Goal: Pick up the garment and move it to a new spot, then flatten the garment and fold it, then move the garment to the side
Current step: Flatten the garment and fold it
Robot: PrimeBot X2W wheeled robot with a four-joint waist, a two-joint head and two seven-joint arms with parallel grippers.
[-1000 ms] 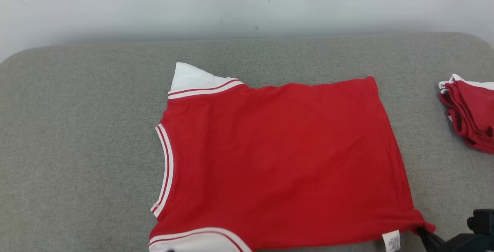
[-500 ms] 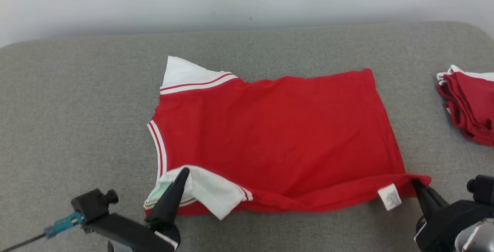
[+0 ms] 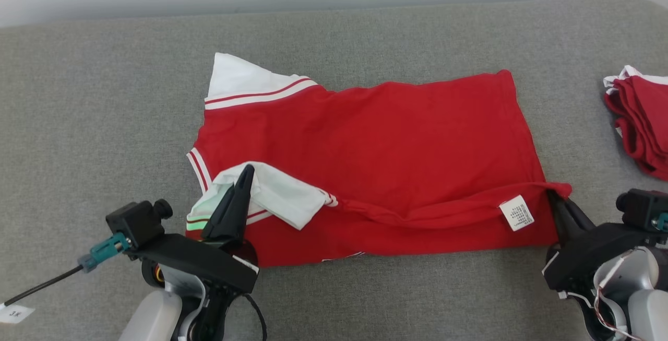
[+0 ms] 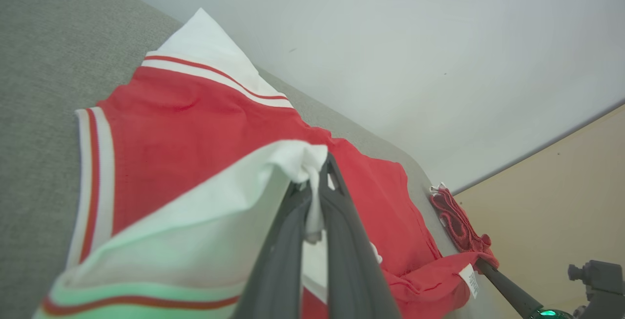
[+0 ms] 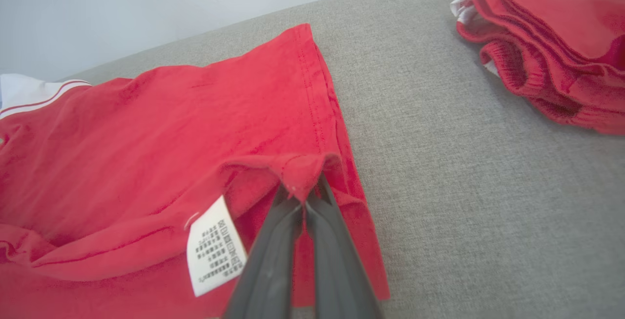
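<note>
Two tools are clamped on the red fabric shirt with white striped sleeves (image 3: 376, 137), spread on the grey fabric table (image 3: 104, 95): left tool (image 3: 245, 171) on the near-left sleeve, right tool (image 3: 553, 197) on the near-right hem corner. Folding is judged begun; the near edge is to be carried evenly toward the far edge.

white tag (image 3: 14, 313) "3K", care label (image 3: 516, 212) print unreadable

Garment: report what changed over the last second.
The left hand, shut on the near sleeve, and the right hand, shut on the near hem corner, carried the near edge of the garment up and over toward the far side. Its far edge and the red stack stayed.
</note>
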